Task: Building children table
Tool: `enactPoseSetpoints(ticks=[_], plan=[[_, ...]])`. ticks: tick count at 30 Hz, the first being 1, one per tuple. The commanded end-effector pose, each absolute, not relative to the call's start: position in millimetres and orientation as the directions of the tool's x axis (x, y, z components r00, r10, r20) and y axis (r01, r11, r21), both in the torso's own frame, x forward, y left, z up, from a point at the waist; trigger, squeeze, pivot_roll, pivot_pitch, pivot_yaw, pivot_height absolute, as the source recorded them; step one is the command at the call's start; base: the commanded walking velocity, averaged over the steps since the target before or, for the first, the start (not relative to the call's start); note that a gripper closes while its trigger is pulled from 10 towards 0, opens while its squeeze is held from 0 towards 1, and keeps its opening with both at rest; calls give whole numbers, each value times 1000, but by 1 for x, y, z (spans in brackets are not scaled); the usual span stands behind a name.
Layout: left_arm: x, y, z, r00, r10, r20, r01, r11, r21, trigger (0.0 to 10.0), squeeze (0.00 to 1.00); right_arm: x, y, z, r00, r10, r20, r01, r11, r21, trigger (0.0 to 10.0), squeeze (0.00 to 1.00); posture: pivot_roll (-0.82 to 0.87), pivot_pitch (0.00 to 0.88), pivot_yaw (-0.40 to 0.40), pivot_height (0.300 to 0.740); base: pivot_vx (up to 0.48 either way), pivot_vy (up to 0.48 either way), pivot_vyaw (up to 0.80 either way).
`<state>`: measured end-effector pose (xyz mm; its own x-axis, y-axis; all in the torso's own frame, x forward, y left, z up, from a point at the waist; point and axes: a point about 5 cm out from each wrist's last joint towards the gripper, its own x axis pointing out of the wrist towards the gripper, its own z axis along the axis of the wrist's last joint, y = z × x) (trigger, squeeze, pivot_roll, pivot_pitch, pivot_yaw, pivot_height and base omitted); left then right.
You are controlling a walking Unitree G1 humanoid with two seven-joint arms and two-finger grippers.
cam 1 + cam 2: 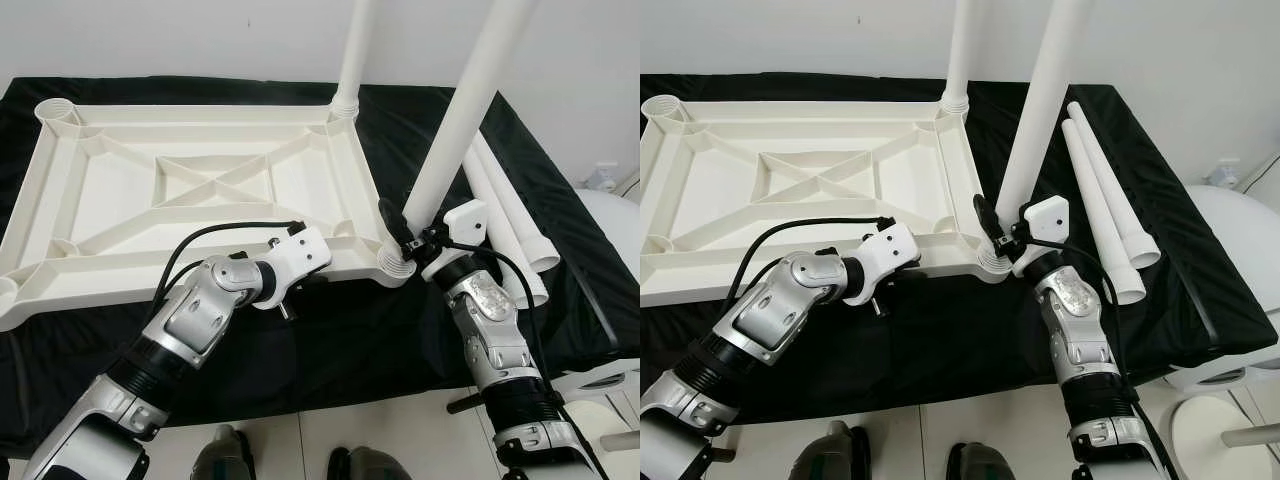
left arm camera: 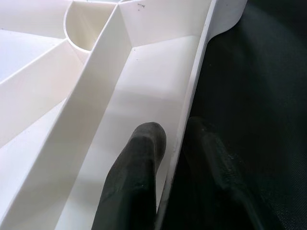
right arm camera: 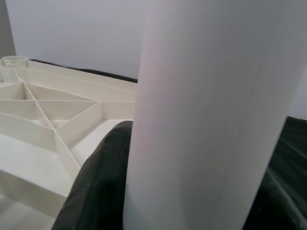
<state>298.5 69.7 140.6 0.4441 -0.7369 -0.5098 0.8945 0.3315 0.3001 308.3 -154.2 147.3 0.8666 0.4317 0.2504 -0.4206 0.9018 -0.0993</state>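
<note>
The right gripper's (image 1: 404,237) fingers (image 3: 98,182) are clamped on the base of a white table leg (image 1: 462,112), just above the corner socket (image 1: 394,263) where that leg meets the tabletop. The right wrist view shows one black finger pressed flat against the tube's side; the head views show only a finger tip at the leg's 9 o'clock side.

The left gripper's (image 2: 168,158) fingers (image 2: 139,163) pinch the near rim of the upturned white tabletop (image 1: 120,190), one finger inside the ribbed tray and the other outside against the black cloth (image 1: 330,340). That pinch is plain in the left wrist view; in the head views the white wrist housing covers the fingers.

The tabletop lies underside up on the cloth-covered desk, its ribs forming an X at the centre. A second leg (image 1: 355,55) stands in the far corner socket at 12 o'clock of the held one. Two spare legs (image 1: 1100,205) lie side by side on the cloth at 3 o'clock of the held leg. Open sockets (image 1: 55,110) show at the left corners.
</note>
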Motion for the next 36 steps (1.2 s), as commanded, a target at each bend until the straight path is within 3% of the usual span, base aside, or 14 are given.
enactPoseSetpoints(ticks=[1, 36], plan=[[300, 70, 157, 450, -759, -471, 883, 301, 359, 10000, 0, 295, -181, 96, 955, 295, 23, -293, 953, -82, 10000, 0, 24, 85, -39, 740, 0, 0, 0], [297, 68, 158, 447, -765, -465, 885, 300, 356, 10000, 0, 291, -153, 107, 985, 144, 95, -141, 989, -47, 10000, 0, 32, 88, -42, 740, 0, 0, 0]])
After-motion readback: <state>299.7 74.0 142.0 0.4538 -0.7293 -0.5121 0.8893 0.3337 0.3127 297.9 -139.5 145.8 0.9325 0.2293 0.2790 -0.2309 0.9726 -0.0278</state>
